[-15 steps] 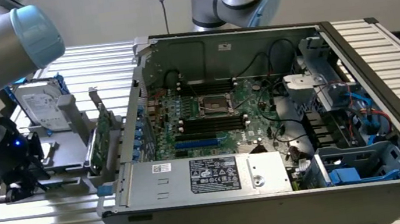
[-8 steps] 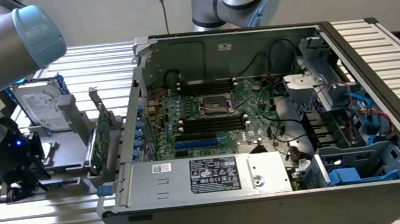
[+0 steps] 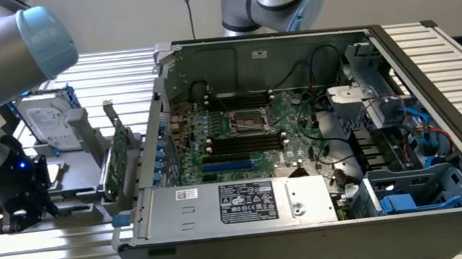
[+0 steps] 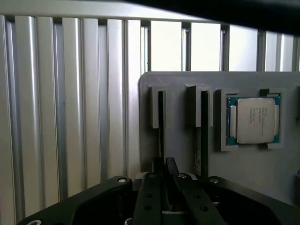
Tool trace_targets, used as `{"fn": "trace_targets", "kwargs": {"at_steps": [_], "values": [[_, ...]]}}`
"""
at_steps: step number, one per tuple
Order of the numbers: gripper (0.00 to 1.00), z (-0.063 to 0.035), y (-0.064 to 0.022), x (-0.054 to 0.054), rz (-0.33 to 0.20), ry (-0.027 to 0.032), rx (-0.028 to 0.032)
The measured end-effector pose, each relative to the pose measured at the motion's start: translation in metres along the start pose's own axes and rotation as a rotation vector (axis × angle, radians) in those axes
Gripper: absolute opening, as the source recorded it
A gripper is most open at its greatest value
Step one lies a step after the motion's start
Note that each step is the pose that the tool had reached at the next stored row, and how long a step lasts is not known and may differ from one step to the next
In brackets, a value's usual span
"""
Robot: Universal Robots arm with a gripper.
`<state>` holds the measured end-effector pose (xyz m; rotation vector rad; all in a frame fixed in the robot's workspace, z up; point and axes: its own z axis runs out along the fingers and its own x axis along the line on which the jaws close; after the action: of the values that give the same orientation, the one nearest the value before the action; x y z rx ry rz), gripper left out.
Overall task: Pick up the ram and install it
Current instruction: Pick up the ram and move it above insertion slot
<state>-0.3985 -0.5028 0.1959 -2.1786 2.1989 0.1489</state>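
The ram [image 4: 161, 123] stands on edge in a slot of the grey holder [image 4: 183, 154], seen as a thin dark strip. My gripper [image 4: 165, 169] is right over its near end, and both fingers [image 4: 151, 194] have come together on the thin edge. In the exterior view my gripper [image 3: 26, 216] reaches down to the holder [image 3: 77, 192] at that view's left, beside the open computer case [image 3: 317, 226]. The motherboard [image 3: 288, 118] lies inside the case, with long black memory slots [image 3: 246, 143] below the processor socket.
A second thin stick [image 4: 204, 136] sits in the neighbouring slot, and a square silver processor [image 4: 253, 120] lies in a pocket further along. A green expansion card [image 3: 122, 160] and a hard drive [image 3: 49, 124] stand on the holder. A power supply [image 3: 241, 203] and cables [image 3: 342, 148] crowd the case.
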Motion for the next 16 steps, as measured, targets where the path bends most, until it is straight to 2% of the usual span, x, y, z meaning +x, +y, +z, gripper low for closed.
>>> {"fn": "trace_targets", "kwargs": {"at_steps": [10,16], "values": [[0.14,-0.0001,-0.0018,0.0,0.005,0.0,-0.013],[0.14,-0.0002,-0.0041,0.0,0.016,0.0011,-0.024]]}}
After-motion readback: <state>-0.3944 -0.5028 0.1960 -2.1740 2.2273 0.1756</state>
